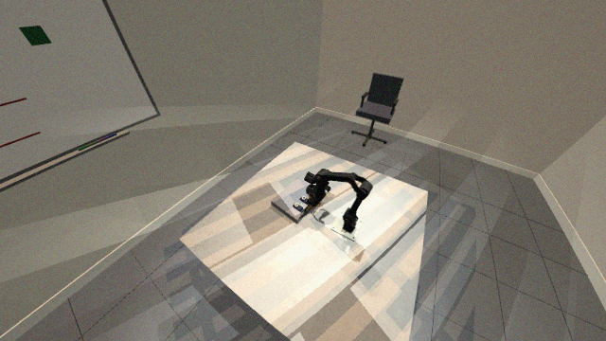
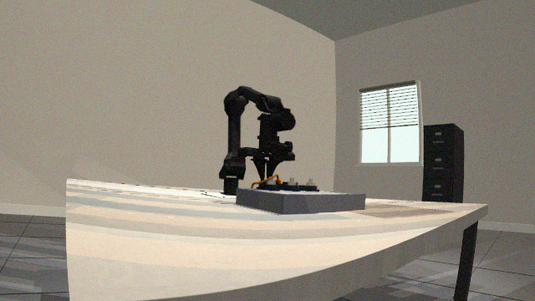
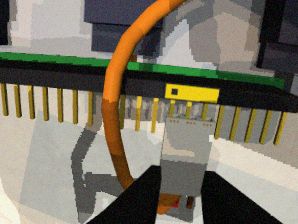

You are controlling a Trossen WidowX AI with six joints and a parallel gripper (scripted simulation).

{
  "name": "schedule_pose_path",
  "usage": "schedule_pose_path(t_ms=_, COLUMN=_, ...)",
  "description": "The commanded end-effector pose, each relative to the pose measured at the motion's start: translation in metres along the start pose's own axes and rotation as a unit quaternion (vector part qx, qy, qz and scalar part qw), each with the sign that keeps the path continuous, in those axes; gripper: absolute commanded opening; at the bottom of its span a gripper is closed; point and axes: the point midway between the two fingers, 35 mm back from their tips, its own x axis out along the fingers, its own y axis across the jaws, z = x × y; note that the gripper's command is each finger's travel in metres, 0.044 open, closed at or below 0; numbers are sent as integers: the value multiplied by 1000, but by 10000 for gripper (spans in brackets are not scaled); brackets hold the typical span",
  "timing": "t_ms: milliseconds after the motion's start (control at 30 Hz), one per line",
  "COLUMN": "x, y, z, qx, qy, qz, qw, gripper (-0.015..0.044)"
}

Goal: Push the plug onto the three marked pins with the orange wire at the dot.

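Observation:
My gripper is shut on the grey plug, low at the near edge of the holder. In the wrist view a row of thin gold pins sticks out of the holder's black edge. The yellow band, with its dark dot at the left end, marks three pins. The plug's front edge lies across the outer part of these pins, roughly in line with them and slightly tilted. Whether the pins enter the holes cannot be told. The orange lead loops up left of the plug, over the pin row.
Unmarked pins stand close on both sides of the plug, one right beside its right edge. Dark servo bodies with pale hubs sit on the holder. The arm's base stands on the table beyond the holder.

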Motion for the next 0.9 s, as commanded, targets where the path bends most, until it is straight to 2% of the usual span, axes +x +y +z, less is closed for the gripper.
schedule_pose_path(t_ms=0, x=0, y=-1, z=5, qx=-2, qy=-1, qz=0, qw=1000, gripper=0)
schedule_pose_path(t_ms=367, x=0, y=-1, z=12, qx=-2, qy=-1, qz=0, qw=1000, gripper=0)
schedule_pose_path(t_ms=667, x=0, y=1, z=9, qx=-2, qy=-1, qz=0, qw=1000, gripper=236)
schedule_pose_path(t_ms=867, x=-43, y=1, z=10, qx=-2, qy=-1, qz=0, qw=1000, gripper=394)
